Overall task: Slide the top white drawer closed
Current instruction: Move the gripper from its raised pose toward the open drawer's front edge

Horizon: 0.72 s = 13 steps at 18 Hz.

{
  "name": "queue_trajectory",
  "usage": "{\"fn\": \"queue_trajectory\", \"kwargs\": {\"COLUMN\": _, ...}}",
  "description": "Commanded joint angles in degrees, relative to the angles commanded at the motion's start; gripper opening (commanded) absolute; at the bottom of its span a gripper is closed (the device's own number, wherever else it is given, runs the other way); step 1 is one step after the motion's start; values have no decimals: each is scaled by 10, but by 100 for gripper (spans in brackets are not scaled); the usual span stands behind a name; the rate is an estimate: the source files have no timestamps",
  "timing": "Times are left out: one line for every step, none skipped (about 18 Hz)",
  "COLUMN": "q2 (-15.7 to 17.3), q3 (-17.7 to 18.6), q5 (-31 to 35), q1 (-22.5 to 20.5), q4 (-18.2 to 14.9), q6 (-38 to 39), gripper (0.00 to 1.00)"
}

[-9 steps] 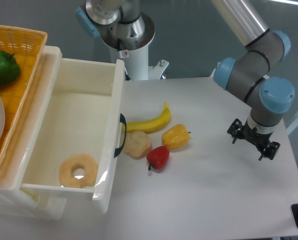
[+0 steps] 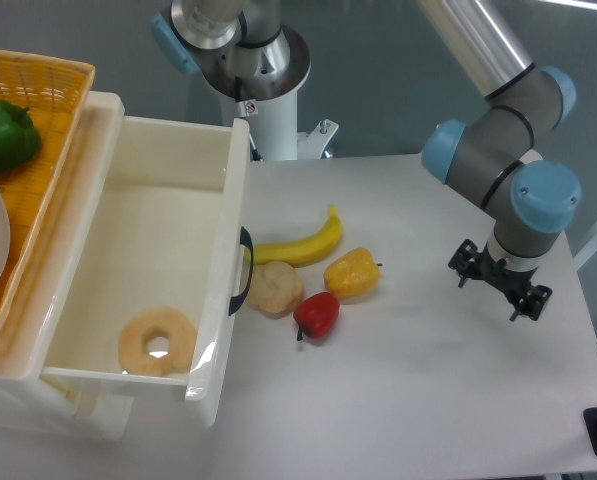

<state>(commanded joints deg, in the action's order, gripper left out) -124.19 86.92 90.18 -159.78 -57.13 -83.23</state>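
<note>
The top white drawer (image 2: 221, 300) stands pulled far out at the left, its cream inside open to view. A pale ring-shaped pastry (image 2: 158, 342) lies near its front corner. The black curved handle (image 2: 244, 270) on the drawer front faces right. My gripper (image 2: 499, 278) hangs over the table at the right, far from the handle and holding nothing that shows. It points down, and the blue and grey wrist above leaves its fingers in view. The lower drawer is hidden under the top one.
A banana (image 2: 303, 243), a beige bun (image 2: 275, 288), a red pepper (image 2: 317, 314) and a yellow pepper (image 2: 352, 272) lie just right of the handle. An orange woven basket (image 2: 38, 85) with a green pepper (image 2: 3, 135) sits on top at the left. The arm's base (image 2: 248, 60) stands behind.
My gripper and wrist have shifted slightly to the left. The drawer and the food have not moved.
</note>
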Motion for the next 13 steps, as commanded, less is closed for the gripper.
{"fn": "queue_trajectory", "kwargs": {"q2": 3, "q3": 8, "q5": 0, "q1": -1, "q4": 3, "q6": 7, "gripper": 100}}
{"fn": "queue_trajectory", "kwargs": {"q2": 4, "q3": 11, "q5": 0, "q1": -1, "q4": 2, "q6": 17, "gripper": 100}}
{"fn": "queue_trajectory", "kwargs": {"q2": 6, "q3": 12, "q5": 0, "q1": 0, "q4": 2, "q6": 25, "gripper": 100}}
{"fn": "queue_trajectory", "kwargs": {"q2": 8, "q3": 15, "q5": -1, "q1": 3, "q4": 1, "q6": 41, "gripper": 100}}
{"fn": "queue_trajectory", "kwargs": {"q2": 12, "q3": 20, "q5": 0, "q1": 6, "q4": -2, "q6": 68, "gripper": 100}}
{"fn": "queue_trajectory", "kwargs": {"q2": 18, "q3": 28, "q5": 0, "q1": 11, "q4": -1, "q6": 96, "gripper": 100}}
{"fn": "queue_trajectory", "kwargs": {"q2": 23, "q3": 32, "q5": 0, "q1": 14, "q4": -2, "q6": 121, "gripper": 100}}
{"fn": "queue_trajectory", "kwargs": {"q2": 28, "q3": 32, "q5": -1, "q1": 19, "q4": -2, "q6": 140, "gripper": 100}}
{"fn": "queue_trajectory", "kwargs": {"q2": 34, "q3": 33, "q5": -1, "q1": 25, "q4": -2, "q6": 152, "gripper": 100}}
{"fn": "queue_trajectory", "kwargs": {"q2": 39, "q3": 33, "q5": -7, "q1": 32, "q4": -2, "q6": 163, "gripper": 100}}
{"fn": "queue_trajectory", "kwargs": {"q2": 46, "q3": 33, "q5": -23, "q1": 39, "q4": -2, "q6": 177, "gripper": 100}}
{"fn": "queue_trajectory", "kwargs": {"q2": 51, "q3": 33, "q5": -40, "q1": 45, "q4": -2, "q6": 191, "gripper": 94}}
{"fn": "queue_trajectory", "kwargs": {"q2": 54, "q3": 33, "q5": -53, "q1": 52, "q4": -3, "q6": 210, "gripper": 85}}
